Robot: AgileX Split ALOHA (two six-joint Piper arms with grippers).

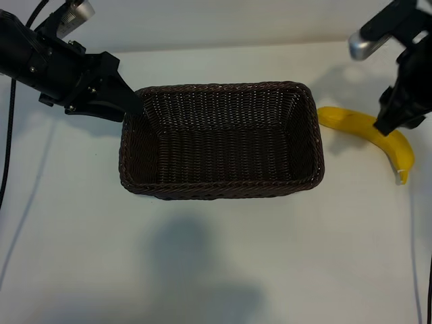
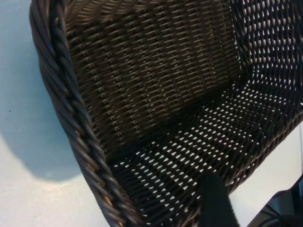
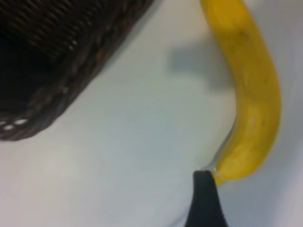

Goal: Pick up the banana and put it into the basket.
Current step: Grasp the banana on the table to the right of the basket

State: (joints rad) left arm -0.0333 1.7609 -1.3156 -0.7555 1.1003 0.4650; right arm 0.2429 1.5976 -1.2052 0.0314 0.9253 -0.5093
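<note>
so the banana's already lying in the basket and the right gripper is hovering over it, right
Not quite. The banana is not in the basket; it lies on the table just outside the basket's right end, as the exterior view shows, and the basket is empty. The rest holds: the right gripper is over the banana, with its jaws open.

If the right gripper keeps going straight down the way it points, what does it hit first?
Most likely the banana: the right gripper hangs right over its middle, beside the basket. Its height above the banana is unclear.
</note>
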